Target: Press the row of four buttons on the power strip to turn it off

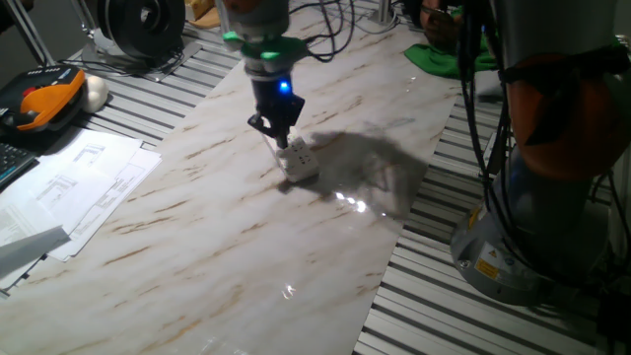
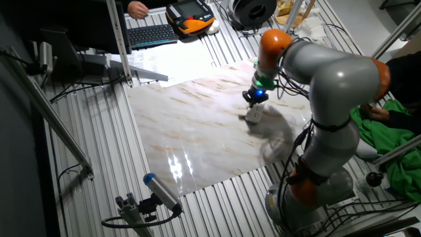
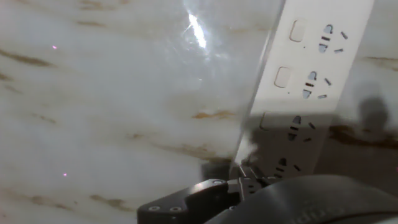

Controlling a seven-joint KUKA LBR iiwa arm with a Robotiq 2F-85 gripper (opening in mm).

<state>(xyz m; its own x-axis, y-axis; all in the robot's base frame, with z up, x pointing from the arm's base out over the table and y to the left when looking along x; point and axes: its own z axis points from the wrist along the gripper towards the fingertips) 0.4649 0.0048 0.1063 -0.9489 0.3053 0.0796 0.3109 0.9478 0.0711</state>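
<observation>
The power strip (image 1: 299, 160) is a small white block lying on the marble board (image 1: 217, 247), also seen in the other fixed view (image 2: 254, 114). In the hand view the power strip (image 3: 311, 81) runs up the right side. Its row of buttons (image 3: 283, 76) lines its left edge beside the socket holes. Two buttons are lit, a third lies in shadow, and the lowest is hidden by the hand. My gripper (image 1: 277, 141) points straight down at the strip's far end, its fingertips together at the strip's lower end (image 3: 247, 173) in the hand view. It holds nothing.
White paper sheets (image 1: 79, 187) and an orange-black pendant (image 1: 44, 99) lie left of the board. A keyboard (image 2: 151, 34) sits beyond. Green cloth (image 1: 444, 54) and the arm's base (image 1: 532, 237) stand to the right, with cables behind.
</observation>
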